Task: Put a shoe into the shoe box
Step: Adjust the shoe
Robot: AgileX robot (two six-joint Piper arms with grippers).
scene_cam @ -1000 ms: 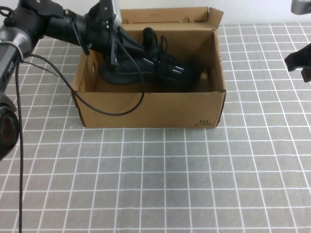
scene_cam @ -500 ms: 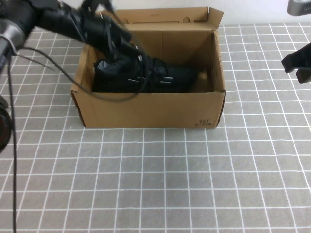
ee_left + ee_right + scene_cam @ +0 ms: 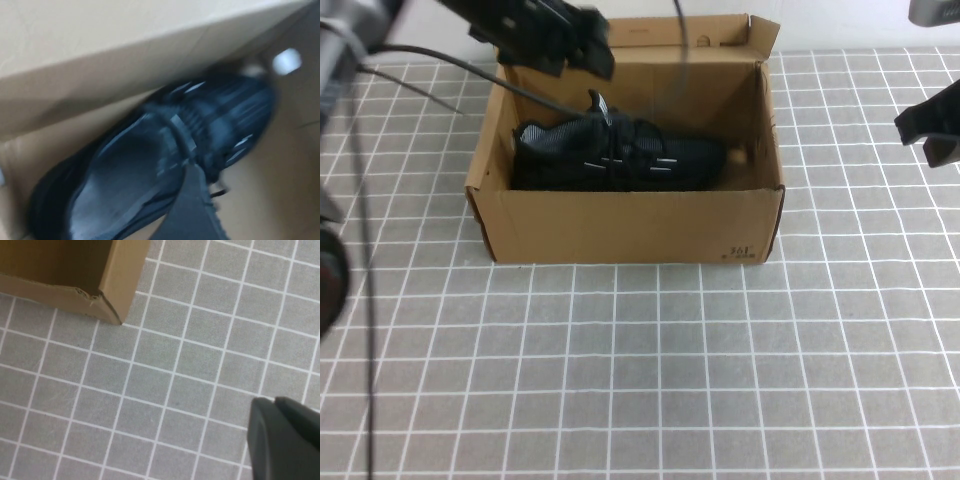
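Observation:
The black shoe (image 3: 620,155) lies on its sole inside the brown cardboard shoe box (image 3: 630,225), toe toward the right. My left gripper (image 3: 582,45) hovers above the box's back left part, clear of the shoe, open and empty. In the left wrist view the shoe (image 3: 150,160) fills the middle, lying against the box wall (image 3: 100,70), with one dark finger (image 3: 195,207) in front of it. My right gripper (image 3: 932,128) hangs at the far right, away from the box, shut and empty; its fingers (image 3: 282,435) show over bare tiles.
The box's hinged lid (image 3: 670,32) stands open at the back. The table is covered in a grey cloth with a white grid (image 3: 640,380). The right wrist view shows a box corner (image 3: 107,287).
The left gripper has let go of the shoe and risen up and back out of the box. The shoe has settled flat on the box floor. The right arm has barely moved.

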